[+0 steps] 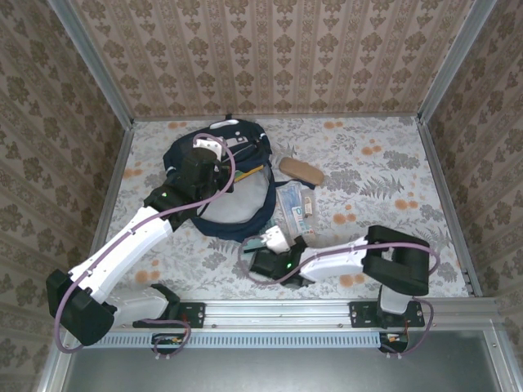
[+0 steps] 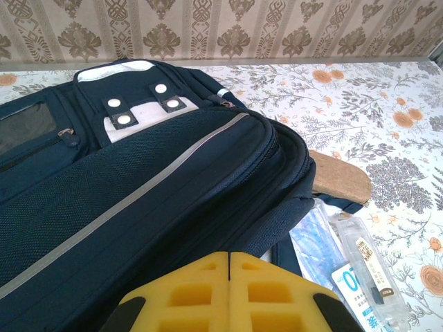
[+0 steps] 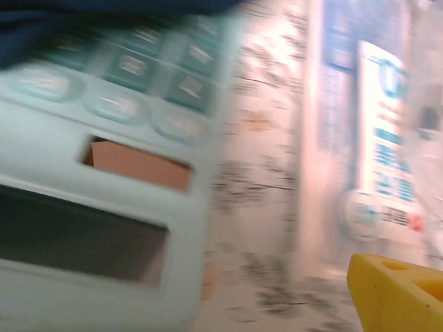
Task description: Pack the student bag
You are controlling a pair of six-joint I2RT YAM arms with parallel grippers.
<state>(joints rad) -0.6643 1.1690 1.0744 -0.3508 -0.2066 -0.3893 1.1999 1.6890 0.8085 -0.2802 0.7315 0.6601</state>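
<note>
The counter (image 1: 384,163) has a cloth with flowers and leaves on it. The big blue student bag (image 2: 138,180) lies at the back left. Just beside it on the right lie a flat brown case (image 1: 301,171) and some clear packs (image 1: 298,208). A pale green calculator (image 3: 104,173) lies by the packs.

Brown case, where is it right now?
Top view: the brown case lies just right of the student bag, beyond the clear packets.
</note>
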